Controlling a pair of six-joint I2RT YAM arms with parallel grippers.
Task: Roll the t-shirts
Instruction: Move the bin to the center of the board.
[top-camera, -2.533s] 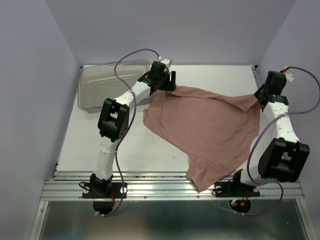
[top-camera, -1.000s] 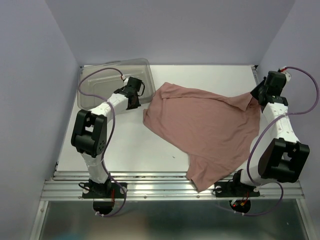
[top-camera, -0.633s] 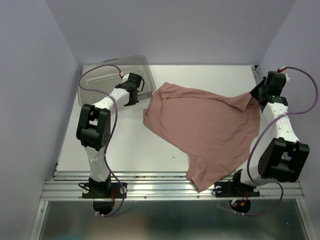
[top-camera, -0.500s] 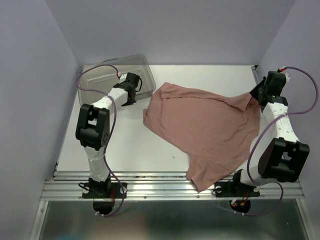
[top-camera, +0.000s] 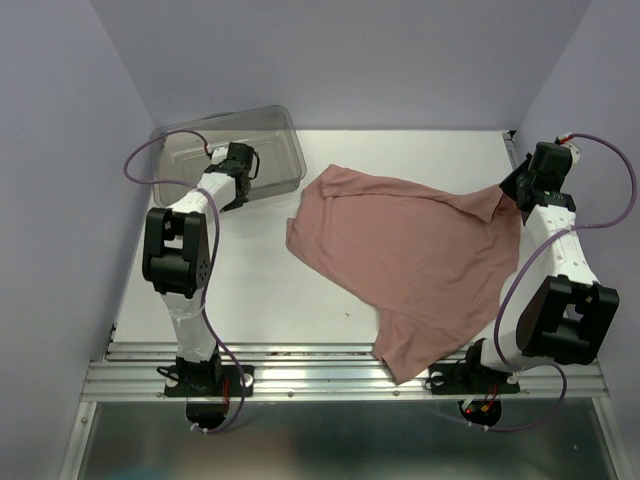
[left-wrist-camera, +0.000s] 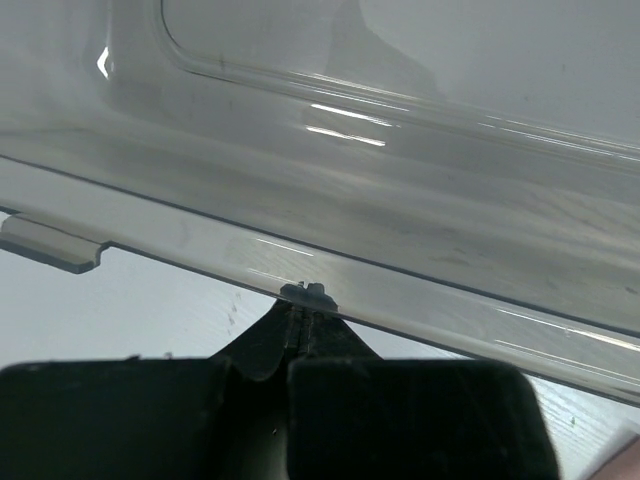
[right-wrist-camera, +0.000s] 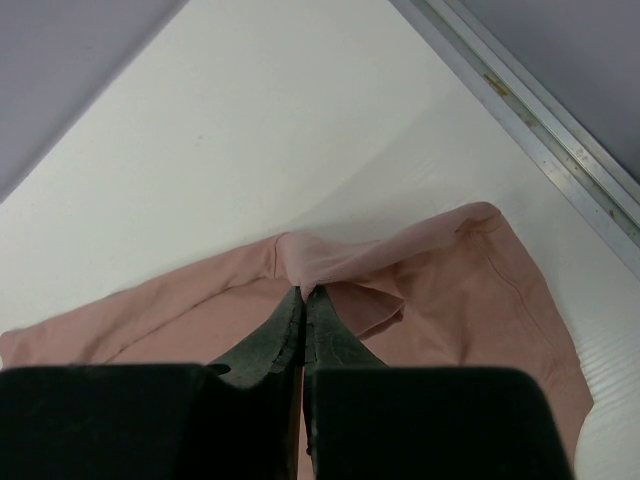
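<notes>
The dusty-pink t-shirt (top-camera: 410, 260) lies spread and creased across the middle and right of the table, its near corner hanging over the front rail. My right gripper (top-camera: 513, 196) (right-wrist-camera: 303, 292) is shut on a pinched fold of the t-shirt (right-wrist-camera: 450, 290) at its far right edge and holds it well above the table. My left gripper (top-camera: 243, 165) (left-wrist-camera: 305, 293) is shut with nothing between its fingers. Its tips press against the rim of the clear grey bin (top-camera: 200, 140) (left-wrist-camera: 400, 200), well left of the shirt.
The bin stands at the far left corner of the white table (top-camera: 250, 290), slightly skewed. A metal rail (top-camera: 340, 365) runs along the near edge. Lilac walls enclose the table on three sides, and the right one is close to my right arm.
My left gripper has left the shirt's far left corner, swung left to the bin and nudged it back. The shirt corner lies flat. My right arm has moved slightly.
</notes>
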